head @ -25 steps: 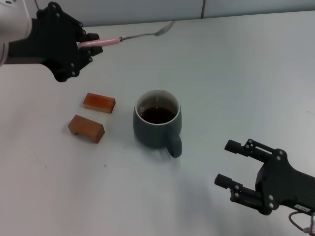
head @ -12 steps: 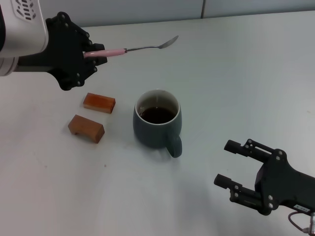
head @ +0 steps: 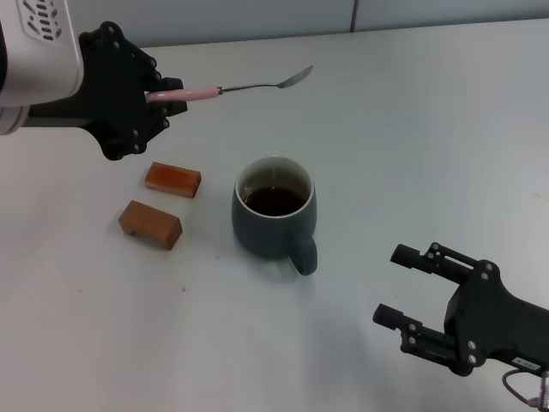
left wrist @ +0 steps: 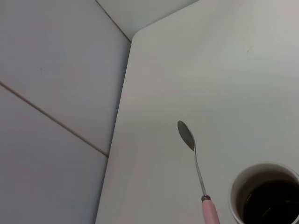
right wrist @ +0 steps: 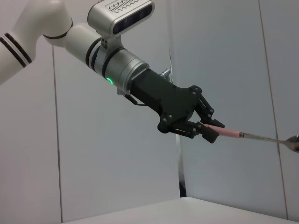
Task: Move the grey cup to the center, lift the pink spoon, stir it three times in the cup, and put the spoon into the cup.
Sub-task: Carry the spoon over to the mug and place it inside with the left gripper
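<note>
Spoon-holding left gripper (head: pixel 170 93) barely shifted, pink spoon (head: pixel 232 86) aloft, grey cup (head: pixel 275 217) central

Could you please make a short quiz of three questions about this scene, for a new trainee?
1. True or false: the pink spoon is lying flat on the table.
2. Multiple choice: where are the two wooden blocks relative to the grey cup? A) on the robot's left of it B) on the robot's right of it C) inside it
3. Fill in: the right pincer is ____ and holds nothing.

Key
1. False. The left pincer holds it by the pink handle, in the air, bowl pointing away from the pincer.
2. A.
3. Open; it sits low on the robot's right, apart from the cup.
</note>
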`<state>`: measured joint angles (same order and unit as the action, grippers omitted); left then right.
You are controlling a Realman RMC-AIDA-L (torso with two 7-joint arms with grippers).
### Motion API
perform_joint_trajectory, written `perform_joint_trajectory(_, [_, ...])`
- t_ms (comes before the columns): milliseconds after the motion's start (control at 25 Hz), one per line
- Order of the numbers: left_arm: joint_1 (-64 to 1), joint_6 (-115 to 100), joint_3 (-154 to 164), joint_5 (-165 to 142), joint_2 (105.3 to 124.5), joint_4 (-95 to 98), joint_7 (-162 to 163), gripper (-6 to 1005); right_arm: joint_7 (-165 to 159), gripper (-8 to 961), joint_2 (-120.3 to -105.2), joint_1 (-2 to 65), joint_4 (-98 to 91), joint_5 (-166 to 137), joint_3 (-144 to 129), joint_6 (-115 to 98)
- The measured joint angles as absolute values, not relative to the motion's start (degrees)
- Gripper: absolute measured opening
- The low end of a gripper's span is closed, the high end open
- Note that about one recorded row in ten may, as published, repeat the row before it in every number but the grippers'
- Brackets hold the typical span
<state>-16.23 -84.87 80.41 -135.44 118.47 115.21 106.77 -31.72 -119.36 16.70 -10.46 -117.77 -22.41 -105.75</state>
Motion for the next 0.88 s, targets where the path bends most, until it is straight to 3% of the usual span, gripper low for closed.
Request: perform_joint_trajectory(880, [-16.7,-85.8,83.4,-139.7,118.38,115.3,106.5,131,-31.4,712,-119.26,16.6,-10.5,-117.7,-22.3,-106.2])
